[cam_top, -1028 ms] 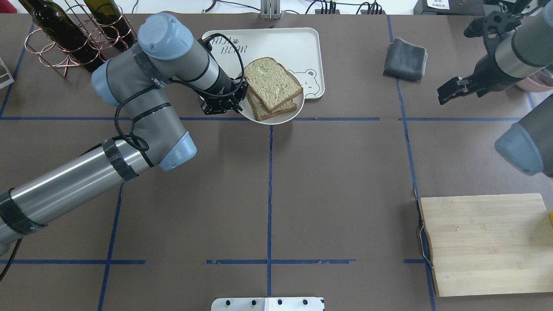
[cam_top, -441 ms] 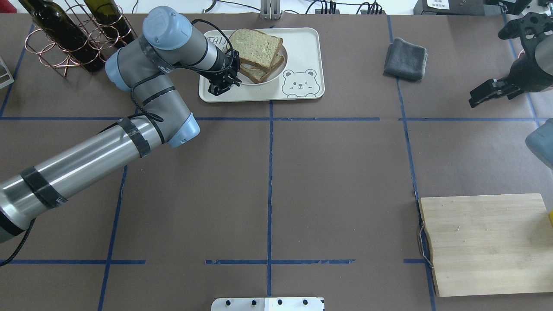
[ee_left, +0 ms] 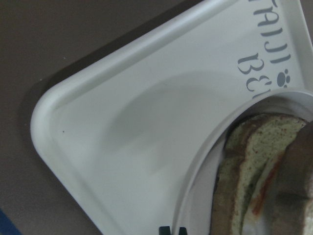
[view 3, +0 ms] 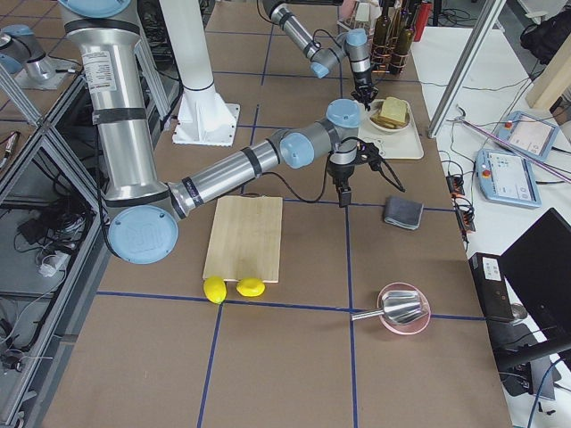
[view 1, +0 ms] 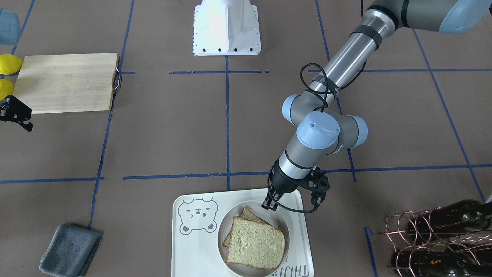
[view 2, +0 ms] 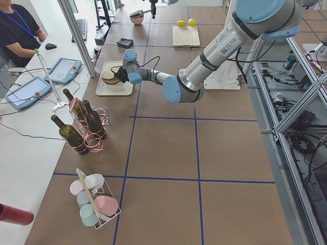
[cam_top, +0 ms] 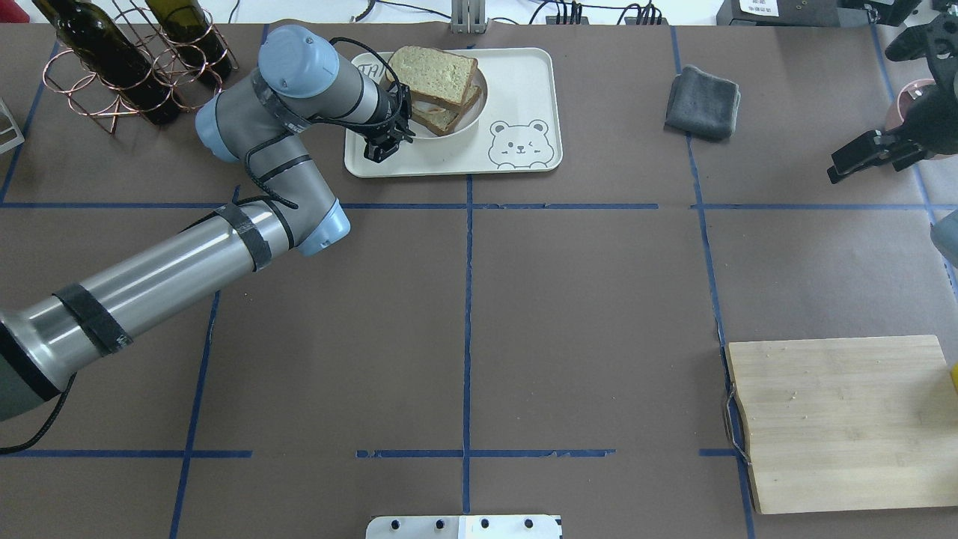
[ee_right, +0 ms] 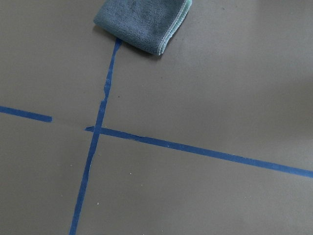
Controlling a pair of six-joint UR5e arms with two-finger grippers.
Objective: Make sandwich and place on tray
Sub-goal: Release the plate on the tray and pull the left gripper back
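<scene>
Plate [view 1: 220, 232] and sandwich [view 1: 255, 244] have shifted fully onto the tray [view 1: 192, 254] beneath my left gripper [view 1: 270, 204], which stays clamped on the plate's rim; release remains.

Cream tray [cam_top: 524, 82], grey bear print.
White plate [view 1: 230, 223]; tan bread [cam_top: 434, 71], brown crusts; grey cloth [cam_top: 702, 101]; brown table [cam_top: 584, 299], blue lines.

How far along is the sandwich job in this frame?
Done: the sandwich is stacked on the white plate, which is over the tray. In hand: the left hand grips the plate's rim; whether the plate already rests on the tray is unclear. Left: release the plate and withdraw.
</scene>
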